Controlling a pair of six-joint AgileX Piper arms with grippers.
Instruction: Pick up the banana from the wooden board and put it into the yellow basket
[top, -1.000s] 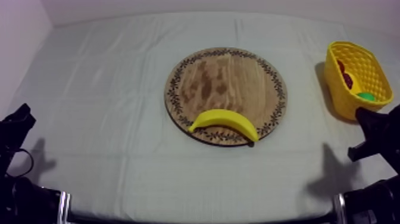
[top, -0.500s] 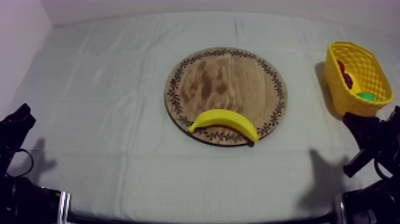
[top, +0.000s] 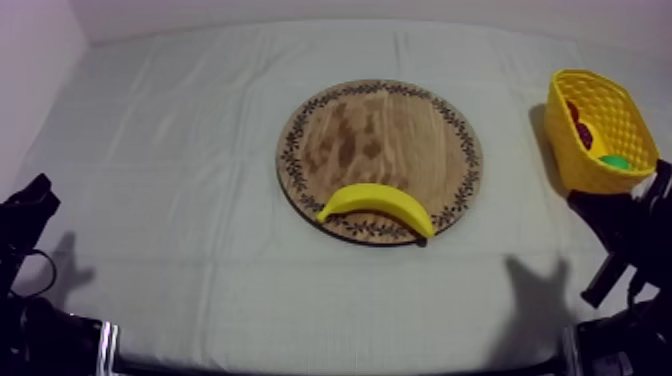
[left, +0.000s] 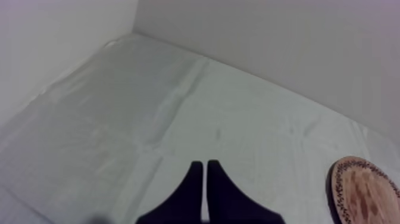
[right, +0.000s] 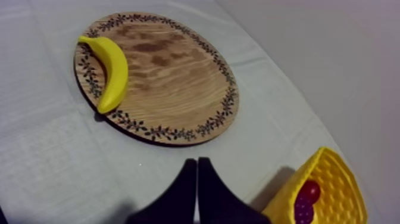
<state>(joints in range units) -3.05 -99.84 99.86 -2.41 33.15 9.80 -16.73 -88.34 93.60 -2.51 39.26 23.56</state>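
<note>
Though the banana (top: 375, 207) lies on the board (top: 385, 130), along its near rim, neither arm touches it. The left gripper (left: 205, 168) hovers over bare cloth (top: 180, 150) well to the board's left, jaws pressed together on nothing. The right gripper (right: 197, 167), jaws likewise together and empty, hangs just in front of the basket (top: 572, 160), which sits at the cloth's right edge with fruit (right: 309, 192) inside

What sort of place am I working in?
Probably a lab test bench, not a kitchen: plain cloth, bare walls, and a toy banana on a board with a basket nearby.
</note>
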